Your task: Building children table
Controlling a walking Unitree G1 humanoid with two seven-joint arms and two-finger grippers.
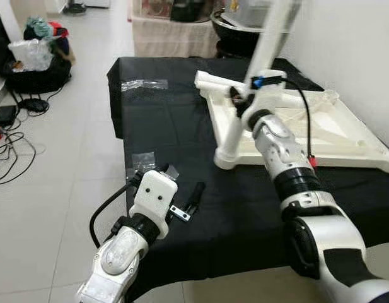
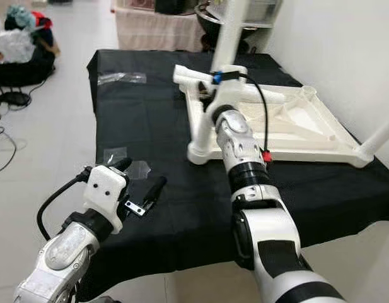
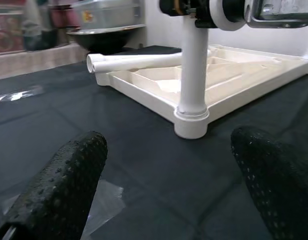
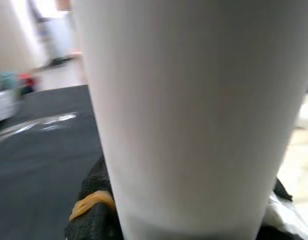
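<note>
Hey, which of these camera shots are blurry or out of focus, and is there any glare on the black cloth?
Right wrist view: the white table leg is so close it is soft and featureless, background blurred. Left wrist view: the black fingertips are slightly soft, the tabletop frame sharper. Left eye view: fairly sharp; the clear tape glints on the black cloth, which itself stays matte.

Upright white plastic table leg (image 1: pixel 254 82) cut off at the top edge, its upper end out of frame. Blurred at close range in the right wrist view, hiding the right end effector (image 1: pixel 241 101) fingers. Far corner of upturned white plastic tabletop (image 1: pixel 345 136) cropped at the frame's right edge.
</note>
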